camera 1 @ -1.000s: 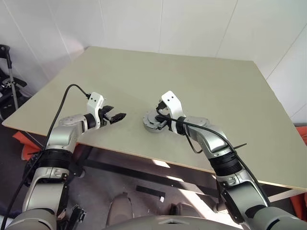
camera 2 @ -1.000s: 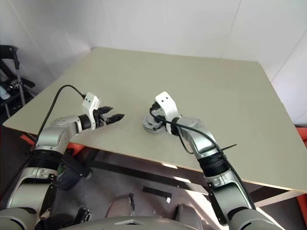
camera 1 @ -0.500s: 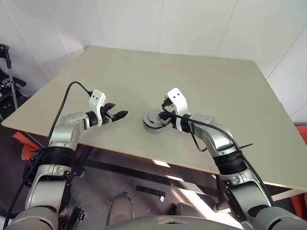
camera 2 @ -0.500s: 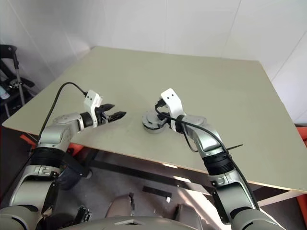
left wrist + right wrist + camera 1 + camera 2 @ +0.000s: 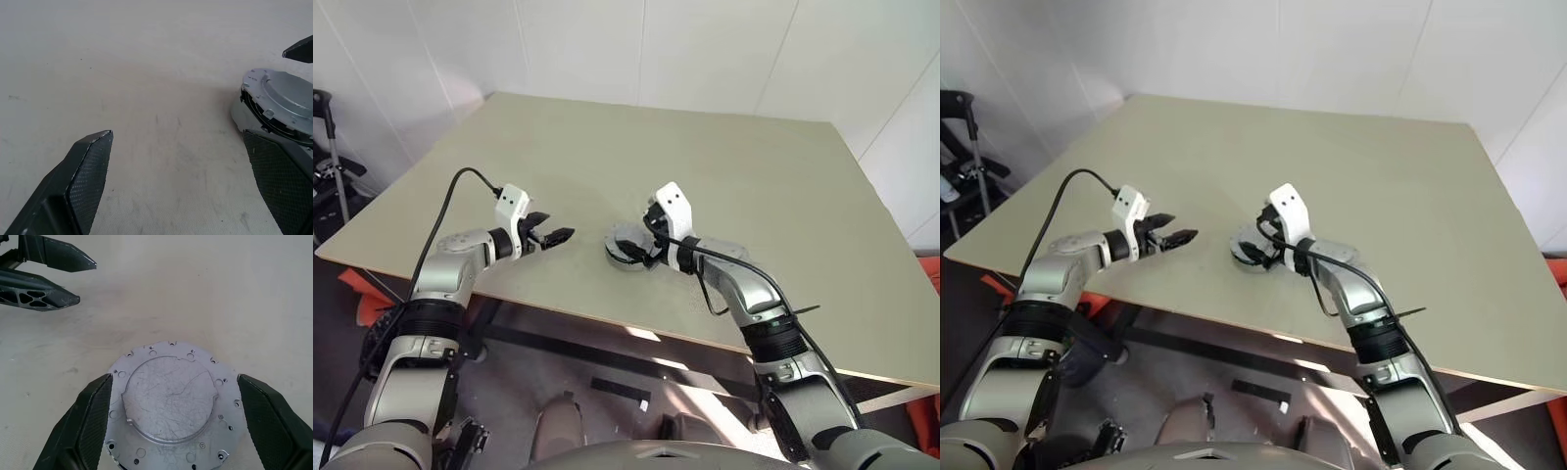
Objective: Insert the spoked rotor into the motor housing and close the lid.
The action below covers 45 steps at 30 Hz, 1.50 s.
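Flat round silvery lid [image 5: 168, 404] sat stiff, slick, heavy-looking | rim hold likeliest | right gripper [image 5: 171, 423] spread wide astride | left gripper [image 5: 555, 235] wide, empty

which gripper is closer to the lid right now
Right. The right gripper is open with a finger on each side of the lid, which sits on the motor housing. The left gripper, also open, hovers apart from it, farther to the robot's left.

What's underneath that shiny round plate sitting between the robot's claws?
The lid sits on top of the motor housing, whose pale side wall and a dark gap below the lid show from the side. What lies inside is covered, so the rotor cannot be seen.
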{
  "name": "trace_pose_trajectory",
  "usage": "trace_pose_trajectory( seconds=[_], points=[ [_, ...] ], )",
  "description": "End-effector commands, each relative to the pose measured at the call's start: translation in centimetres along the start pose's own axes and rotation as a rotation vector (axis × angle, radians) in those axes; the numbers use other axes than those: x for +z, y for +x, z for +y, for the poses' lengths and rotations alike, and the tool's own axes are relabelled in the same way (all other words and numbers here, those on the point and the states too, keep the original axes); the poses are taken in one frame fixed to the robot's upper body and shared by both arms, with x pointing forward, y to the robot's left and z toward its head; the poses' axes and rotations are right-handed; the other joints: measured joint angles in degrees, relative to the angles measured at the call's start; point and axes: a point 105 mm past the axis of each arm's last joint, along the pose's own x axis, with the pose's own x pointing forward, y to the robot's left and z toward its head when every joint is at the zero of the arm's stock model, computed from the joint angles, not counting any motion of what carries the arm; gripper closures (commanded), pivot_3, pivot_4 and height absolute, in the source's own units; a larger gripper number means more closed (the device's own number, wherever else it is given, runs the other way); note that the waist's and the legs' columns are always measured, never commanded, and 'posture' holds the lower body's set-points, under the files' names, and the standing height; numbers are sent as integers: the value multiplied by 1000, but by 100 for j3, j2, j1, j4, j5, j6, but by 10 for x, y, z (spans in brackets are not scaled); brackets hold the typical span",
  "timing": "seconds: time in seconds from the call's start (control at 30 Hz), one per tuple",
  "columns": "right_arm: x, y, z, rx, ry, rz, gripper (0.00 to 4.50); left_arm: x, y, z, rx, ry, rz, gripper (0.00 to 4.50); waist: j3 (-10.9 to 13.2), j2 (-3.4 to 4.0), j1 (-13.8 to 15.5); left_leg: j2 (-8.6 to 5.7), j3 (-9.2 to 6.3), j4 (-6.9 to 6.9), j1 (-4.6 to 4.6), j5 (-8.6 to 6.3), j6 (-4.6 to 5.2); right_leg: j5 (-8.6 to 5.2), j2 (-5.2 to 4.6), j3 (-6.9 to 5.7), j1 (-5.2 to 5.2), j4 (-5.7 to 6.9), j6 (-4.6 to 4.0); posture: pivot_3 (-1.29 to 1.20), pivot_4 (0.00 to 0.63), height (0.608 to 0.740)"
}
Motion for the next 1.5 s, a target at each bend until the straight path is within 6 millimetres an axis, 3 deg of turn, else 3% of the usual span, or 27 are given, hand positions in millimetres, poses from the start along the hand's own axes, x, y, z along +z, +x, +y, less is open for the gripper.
trace_pose_trajectory(
  seconds=[0.03,0.5,0.83,1.0,1.5],
  points=[
    [16,-1,2,25,7,-67,15,18,-1,-3,-21,37,-39,0,0,0,0,0,0,0,0,0,0,0,0,0,0,0,0,0,0,740],
    [-8,16,8,52,67,-42,15,18,-1,-9,-54,29,-28,0,0,0,-10,1,0,-1,1,-3,6,0,1,-1,0,0,-1,0,0,740],
    [-19,15,2,35,47,-32,15,20,-2,-6,-40,34,-29,0,0,0,-15,1,0,0,3,-7,12,0,0,-1,2,1,0,0,0,740],
    [-20,12,-4,11,30,-35,1251,21,-1,-5,-38,35,-30,0,0,0,-11,1,0,0,3,-7,12,0,0,-1,3,0,-1,0,0,740],
    [-5,4,-9,-11,-7,-144,1301,19,-2,-5,-32,38,-29,0,0,0,10,-2,0,-1,-3,-9,16,0,-3,-2,2,-5,-1,0,0,740]
  ],
)
